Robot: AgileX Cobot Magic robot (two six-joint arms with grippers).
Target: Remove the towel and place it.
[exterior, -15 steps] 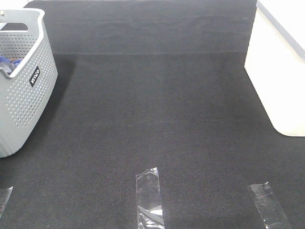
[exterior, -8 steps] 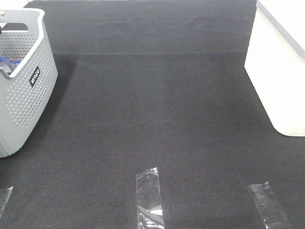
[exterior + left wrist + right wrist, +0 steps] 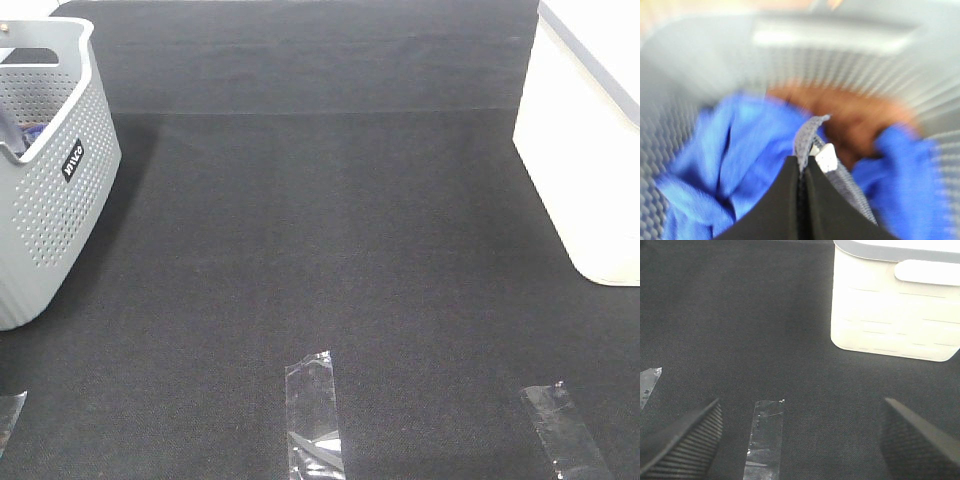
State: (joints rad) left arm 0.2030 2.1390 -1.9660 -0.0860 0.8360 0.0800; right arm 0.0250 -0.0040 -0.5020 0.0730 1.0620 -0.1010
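**Towel Pinched in the Basket, Lift Not Yet Made**

Nearest the robot, three clear tape strips (image 3: 313, 410) are lying on the black mat (image 3: 330, 250). The right gripper (image 3: 800, 412) is hanging over that near stretch with its fingers spread wide apart and nothing between them.

At the left, the grey basket (image 3: 55, 210) is sitting on the mat, running from the near left towards the far left. Inside it, the left gripper (image 3: 802, 170) is squeezing its jaws together on a raised fold of the towel (image 3: 809, 134), right beside a small white tag (image 3: 826, 156). The rest of the towel is lying down among a blue cloth (image 3: 735, 150) and a brown cloth (image 3: 855, 117) (the wrist picture is smeared, so the exact layering is hard to read). Part of the towel is showing at the basket rim in the high view.

Farther off on the right, a white bin (image 3: 585, 150) is standing well apart from the basket.

The grip looks thin, taking only an edge. If the towel is heavy and tangled, it could be slipping out partway up. The blue cloth is pressing against the towel on both sides, so it may be dragging up along with it and spilling over the rim. A snag could also be tipping the light basket.
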